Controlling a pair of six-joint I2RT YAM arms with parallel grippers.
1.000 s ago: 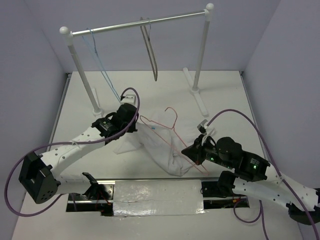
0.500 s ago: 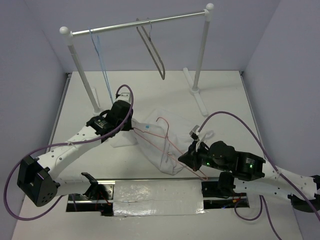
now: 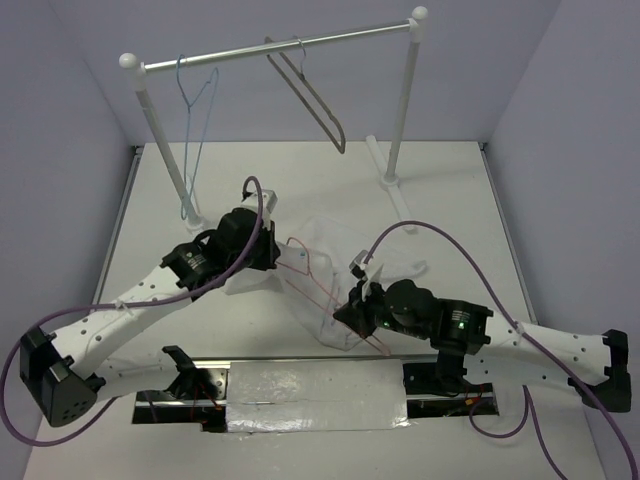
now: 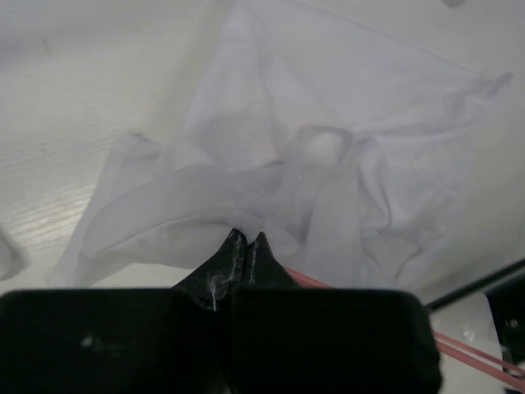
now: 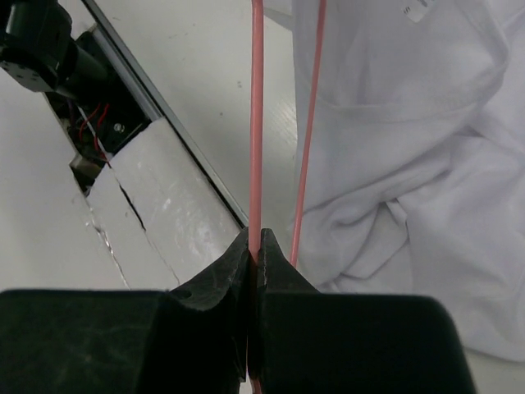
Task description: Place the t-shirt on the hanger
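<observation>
The white t-shirt (image 3: 320, 290) lies crumpled on the table between my two arms; it also fills the left wrist view (image 4: 328, 164) and shows in the right wrist view (image 5: 410, 148). My left gripper (image 3: 272, 256) (image 4: 248, 238) is shut on a fold of the t-shirt at its left side. The pink-red wire hanger (image 3: 310, 272) lies across the shirt. My right gripper (image 3: 345, 318) (image 5: 255, 238) is shut on one wire of the hanger (image 5: 256, 123) near the shirt's near edge. A second hanger wire (image 5: 308, 123) runs beside it.
A clothes rail (image 3: 280, 47) on two white posts stands at the back. A light-blue wire hanger (image 3: 190, 130) and a thicker grey-brown hanger (image 3: 310, 95) hang from it. A taped metal strip (image 3: 310, 395) runs along the table's near edge.
My right gripper has moved left with the pink-red hanger, sliding it further over the shirt. My left gripper has shifted slightly with the shirt. The hangers on the rail have swung.
</observation>
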